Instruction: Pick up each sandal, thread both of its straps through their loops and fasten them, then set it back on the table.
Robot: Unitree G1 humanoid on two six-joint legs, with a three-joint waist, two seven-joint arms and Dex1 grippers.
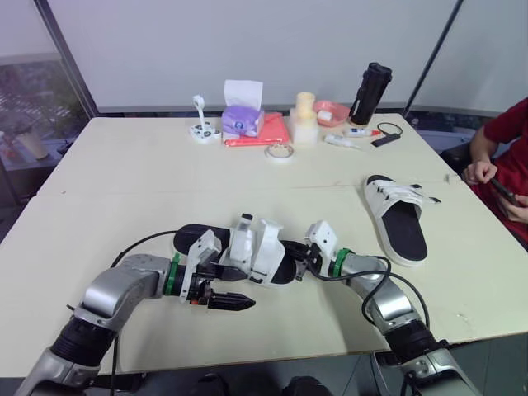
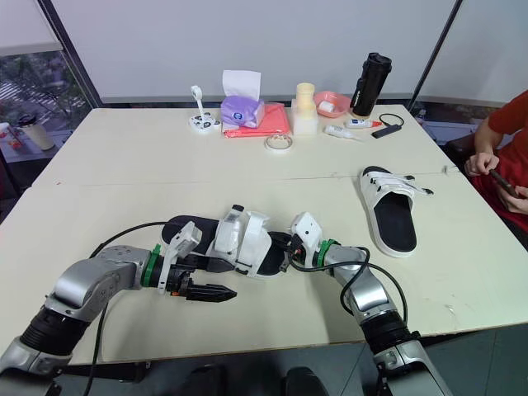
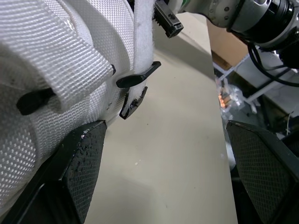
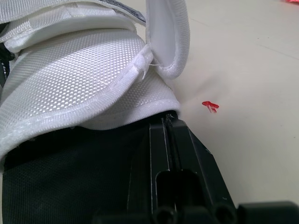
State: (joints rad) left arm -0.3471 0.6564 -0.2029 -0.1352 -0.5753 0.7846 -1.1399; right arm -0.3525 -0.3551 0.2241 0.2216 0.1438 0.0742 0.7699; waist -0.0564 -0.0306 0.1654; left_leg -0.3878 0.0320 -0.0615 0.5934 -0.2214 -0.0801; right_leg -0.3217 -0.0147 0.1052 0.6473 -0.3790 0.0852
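Close to the near edge of the counter [image 1: 124, 181], about its middle, the sandal [image 1: 247, 247] lies with its white straps loose and standing up. The left gripper [image 1: 246, 304] is released, fingers wide apart, just beside a strap [image 3: 142, 37] and a black loop [image 3: 140, 77]. The right gripper [image 1: 299, 262] is clenched, its tips against the sandal's right end. I think the left should take the strap near its free end and keep it flat, while the right steadies the sole. Farther, toward the right edge, the second sandal [image 1: 396, 216] lies.
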